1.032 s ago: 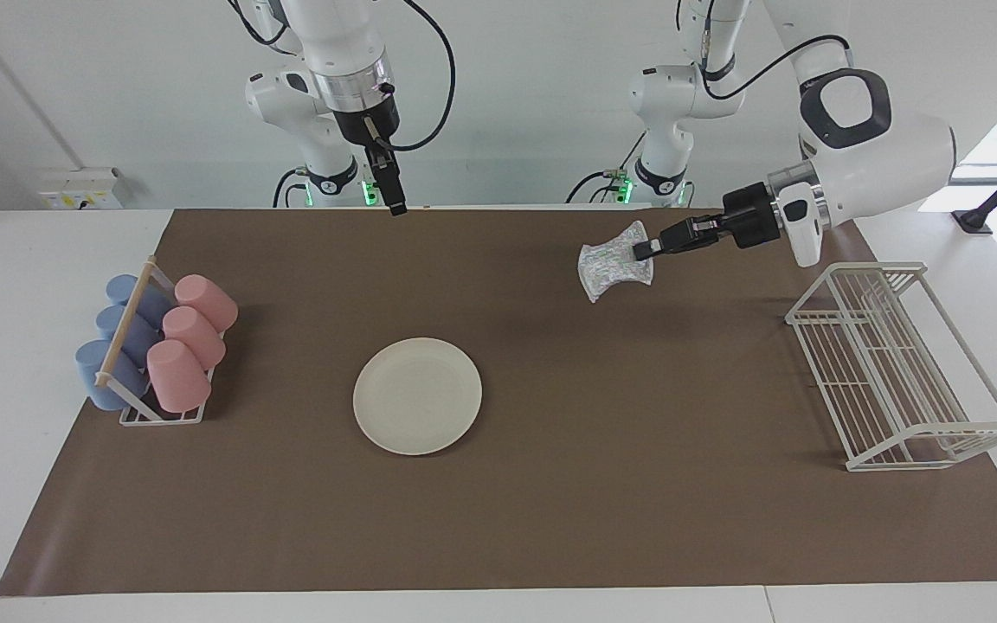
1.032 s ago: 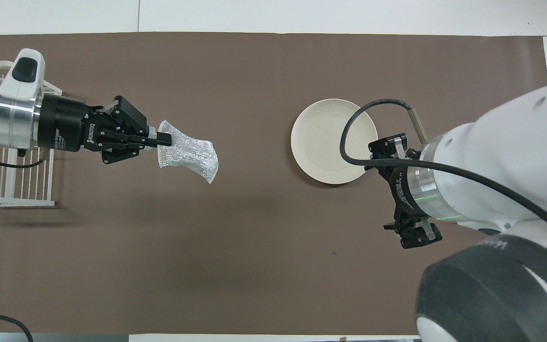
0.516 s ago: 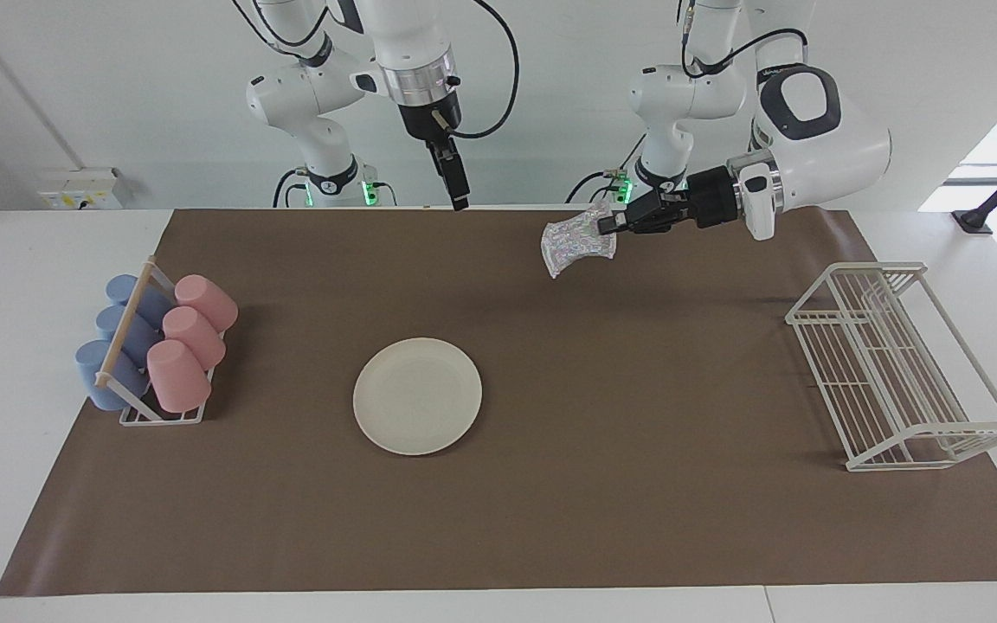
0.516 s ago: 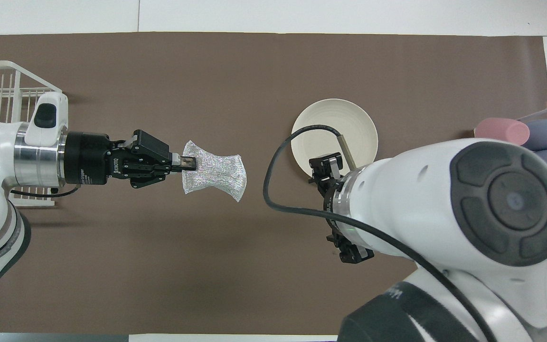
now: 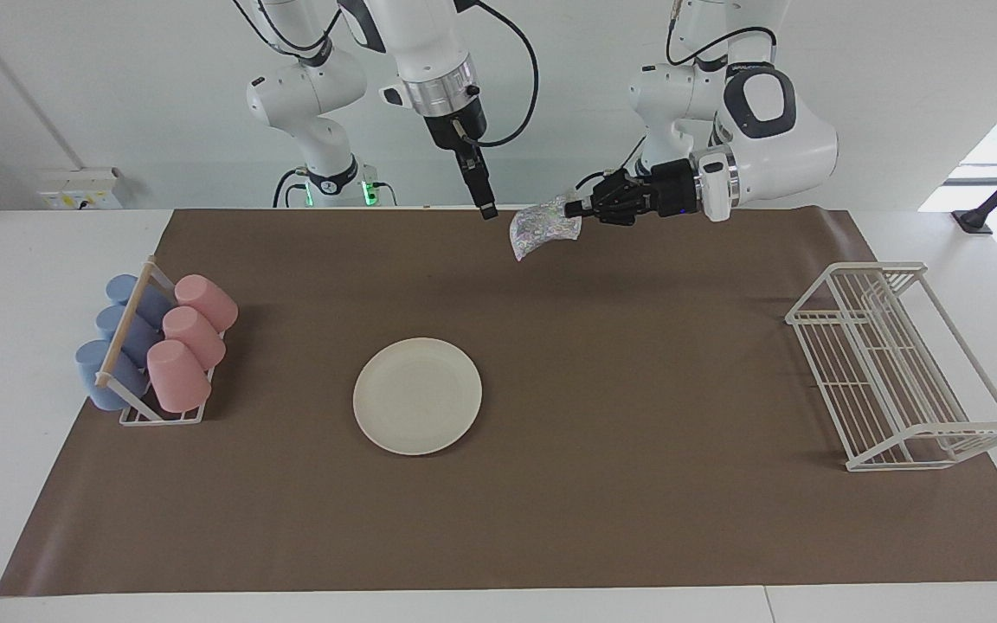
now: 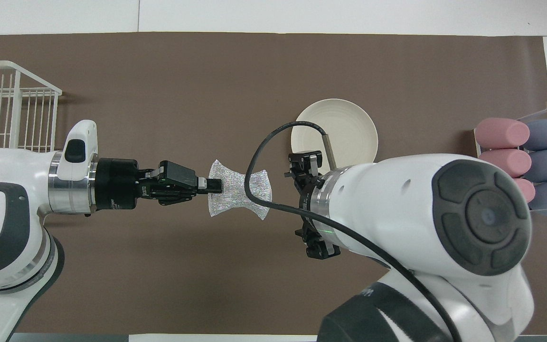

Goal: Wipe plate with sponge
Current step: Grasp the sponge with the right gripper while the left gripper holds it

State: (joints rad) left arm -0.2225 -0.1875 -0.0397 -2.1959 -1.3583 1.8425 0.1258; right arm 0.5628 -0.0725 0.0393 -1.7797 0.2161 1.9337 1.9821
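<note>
Six cups beside plate

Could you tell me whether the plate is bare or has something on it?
Bare: the plate lies flat on the mat with nothing on it; the sponge hangs in the left tool.

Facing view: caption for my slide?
Left gripper holds the sponge aloft beside the open right gripper; plate unwiped.

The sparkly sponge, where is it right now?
The silvery glittery mesh sponge is up in the air, pinched in the left gripper, over the brown mat close to the robots, with the right gripper just beside it.
</note>
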